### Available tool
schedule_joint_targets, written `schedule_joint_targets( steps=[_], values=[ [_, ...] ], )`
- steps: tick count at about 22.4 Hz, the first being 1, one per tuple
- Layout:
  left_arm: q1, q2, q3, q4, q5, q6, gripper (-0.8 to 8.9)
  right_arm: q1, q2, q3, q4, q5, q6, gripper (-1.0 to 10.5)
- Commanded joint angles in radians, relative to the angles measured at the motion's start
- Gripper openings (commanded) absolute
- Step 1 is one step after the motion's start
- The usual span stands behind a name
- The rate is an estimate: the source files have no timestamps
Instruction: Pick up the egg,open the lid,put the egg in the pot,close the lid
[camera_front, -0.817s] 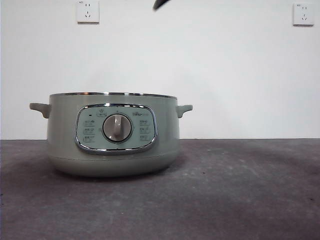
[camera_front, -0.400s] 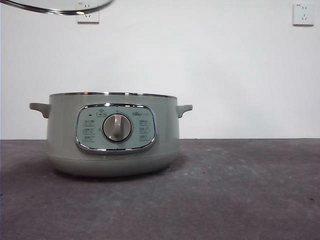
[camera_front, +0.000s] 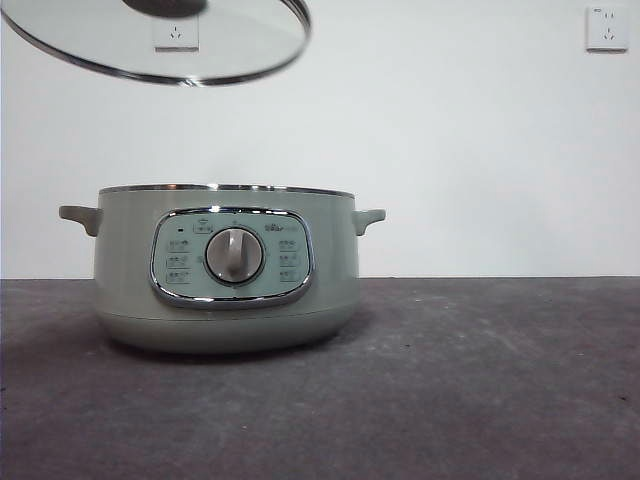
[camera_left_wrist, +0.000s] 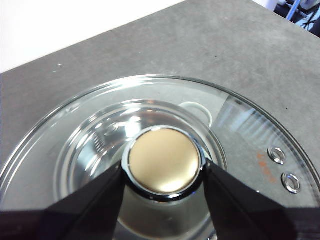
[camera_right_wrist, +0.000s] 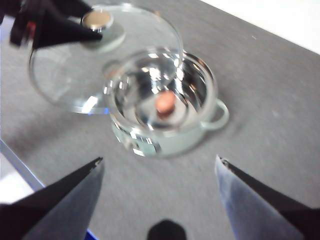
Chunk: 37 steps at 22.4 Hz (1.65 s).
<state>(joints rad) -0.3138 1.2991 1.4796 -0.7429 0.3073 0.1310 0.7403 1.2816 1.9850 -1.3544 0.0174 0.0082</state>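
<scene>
The electric cooking pot (camera_front: 225, 268) is sitting uncovered on the grey table (camera_front: 480, 380), its dial panel facing the front camera. Inside it, seen from the right wrist view, the reddish-brown egg (camera_right_wrist: 164, 103) is lying on the shiny steel floor. The right gripper (camera_right_wrist: 159, 161) is hanging well above and apart from the pot, its jaws spread wide and holding nothing. Above the pot and off to one side, the glass lid (camera_front: 165, 45) is hanging tilted in the air, not touching the rim. The left gripper (camera_left_wrist: 164, 172) is clamping the lid's knob (camera_left_wrist: 164, 161) between its two jaws. Behind, wall sockets (camera_front: 606, 27) are showing on the white wall.
</scene>
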Motion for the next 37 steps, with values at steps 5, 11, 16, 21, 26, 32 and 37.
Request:
schedule_joint_targets(
  steps=[5,11,16,21,26,32,37],
  values=[
    [-0.037,0.078,-0.017,0.171,0.014,0.008,-0.07,0.002,-0.298,-0.277,-0.027,0.087,0.129,3.8],
    [-0.037,0.080,-0.229,0.402,0.013,-0.041,-0.07,0.002,-0.481,-0.418,-0.027,0.132,0.214,3.8],
    [-0.037,0.108,-0.262,0.486,0.006,-0.041,-0.08,0.002,-0.546,-0.498,-0.027,0.133,0.255,3.8],
    [-0.039,0.174,-0.262,0.504,-0.008,-0.040,-0.08,0.002,-0.560,-0.563,-0.027,0.133,0.262,3.8],
    [-0.043,0.212,-0.262,0.528,-0.024,-0.040,-0.08,0.002,-0.560,-0.565,-0.027,0.133,0.262,3.8],
    [-0.043,0.256,-0.262,0.534,-0.046,-0.033,-0.08,0.002,-0.560,-0.565,-0.027,0.133,0.261,3.8],
    [-0.043,0.284,-0.262,0.521,-0.058,-0.018,-0.08,0.002,-0.560,-0.565,-0.027,0.134,0.262,3.8]
  ],
)
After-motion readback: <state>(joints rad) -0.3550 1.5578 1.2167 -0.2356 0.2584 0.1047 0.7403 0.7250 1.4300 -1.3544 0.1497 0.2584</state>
